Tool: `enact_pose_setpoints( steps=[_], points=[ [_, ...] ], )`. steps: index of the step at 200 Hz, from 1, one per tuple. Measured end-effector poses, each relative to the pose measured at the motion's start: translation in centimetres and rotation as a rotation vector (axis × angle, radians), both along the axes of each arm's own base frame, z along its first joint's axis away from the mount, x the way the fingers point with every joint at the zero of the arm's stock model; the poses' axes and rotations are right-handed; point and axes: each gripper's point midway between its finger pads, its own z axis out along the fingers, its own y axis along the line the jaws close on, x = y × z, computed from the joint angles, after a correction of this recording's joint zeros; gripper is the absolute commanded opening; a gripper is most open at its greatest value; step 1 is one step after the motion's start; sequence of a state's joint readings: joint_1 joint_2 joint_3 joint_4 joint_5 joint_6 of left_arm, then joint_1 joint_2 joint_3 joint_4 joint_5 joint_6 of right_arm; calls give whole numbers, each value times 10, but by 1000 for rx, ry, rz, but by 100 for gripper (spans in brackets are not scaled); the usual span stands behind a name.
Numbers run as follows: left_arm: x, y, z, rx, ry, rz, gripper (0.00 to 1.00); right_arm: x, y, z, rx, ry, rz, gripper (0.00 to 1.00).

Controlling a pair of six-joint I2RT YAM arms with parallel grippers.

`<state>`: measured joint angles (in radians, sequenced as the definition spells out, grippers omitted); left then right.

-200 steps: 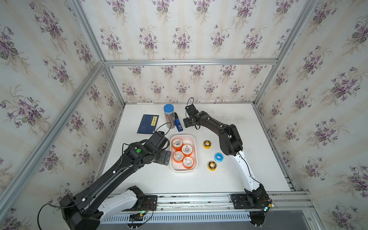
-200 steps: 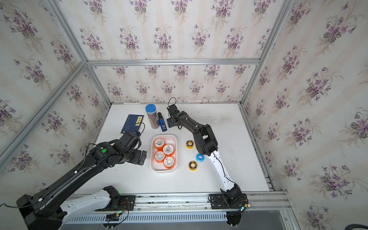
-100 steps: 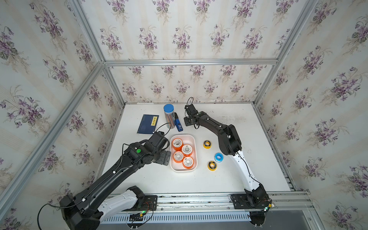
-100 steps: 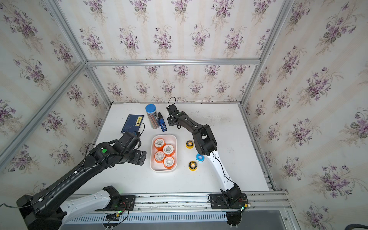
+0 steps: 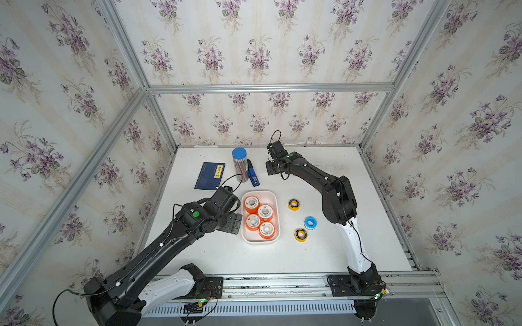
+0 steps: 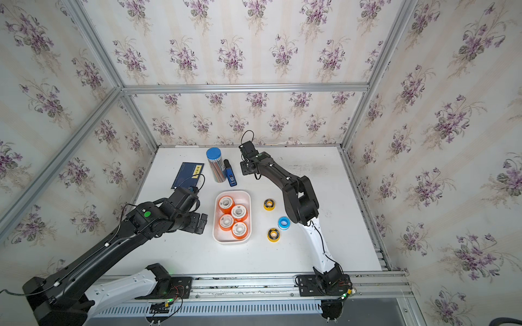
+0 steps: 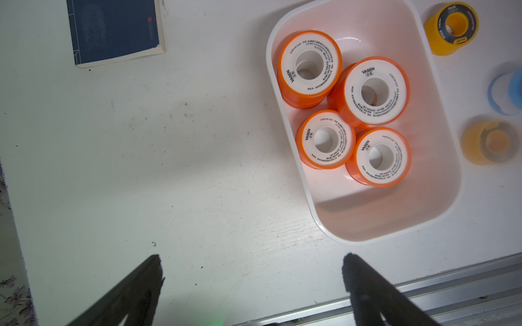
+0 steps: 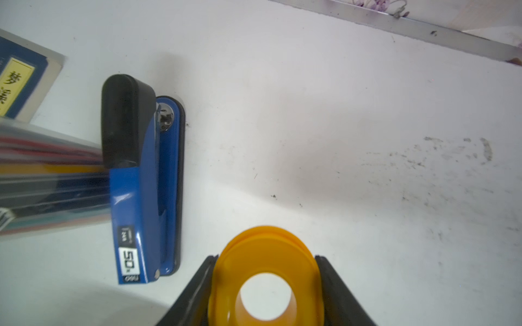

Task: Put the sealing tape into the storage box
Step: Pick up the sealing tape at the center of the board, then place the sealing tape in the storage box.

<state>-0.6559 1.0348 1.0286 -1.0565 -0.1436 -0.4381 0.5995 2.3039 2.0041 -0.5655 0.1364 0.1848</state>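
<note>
Taking the desk (image 5: 324, 254) as a clock face with the far wall at 12 and the rail at 6, a dark blue booklet (image 5: 209, 176) lies flat at about 10, out of the way of the work. Just below it, toward 9, the left claw (image 5: 236, 223) hangs with its fingers spread wide and nothing between them. It sits just beside the 9 o'clock wall of the storage box (image 7: 367, 223), probably waiting clear so the box mouth is free.

A clear tube with a blue cap (image 5: 239, 165) stands upright near 11 with a blue stapler (image 5: 253, 176) lying alongside it. The box sits at the centre, and four orange spools (image 5: 265, 212) of sealing tape already lie flat inside, packed toward its 12 o'clock end. That leaves bare floor at the 6 o'clock end for more.

At 12, near the stapler, the right claw (image 5: 271, 170) pinches a yellow spool (image 8: 268, 245) by its rim, one finger on each side and the hole facing the wrist camera. Gripped across the width like that, it should drop in flat. It is off the desk.

At 3 o'clock of the box three loose rolls wait apart from each other: a yellow one (image 5: 293, 204), a blue one (image 5: 310, 223) and another yellow one (image 5: 300, 234)
</note>
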Motion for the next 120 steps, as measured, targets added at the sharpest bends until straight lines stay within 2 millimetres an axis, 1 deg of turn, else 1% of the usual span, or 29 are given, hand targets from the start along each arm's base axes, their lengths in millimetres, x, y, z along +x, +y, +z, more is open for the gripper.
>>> enact_pose_setpoints(
  steps=[13,38,63,73,84,96,120],
  points=[
    [0,0,0,0,1,0,99,-11,-6,5,10,15,-10,43],
    [0,0,0,1,1,-1,99,-38,-17,20,39,43,-21,44],
    [1,-1,1,0,-1,-3,99,-58,-19,44,81,36,-17,45],
    [1,-1,3,-4,-6,-3,99,-73,-17,53,99,35,1,45],
    [2,-2,6,-7,-11,-4,99,-90,-16,58,113,40,17,45],
    [2,-1,10,-6,-18,-10,99,-109,-16,57,120,52,32,46],
    [2,3,17,8,-38,-12,99,-151,-8,45,119,93,83,46]
  ],
)
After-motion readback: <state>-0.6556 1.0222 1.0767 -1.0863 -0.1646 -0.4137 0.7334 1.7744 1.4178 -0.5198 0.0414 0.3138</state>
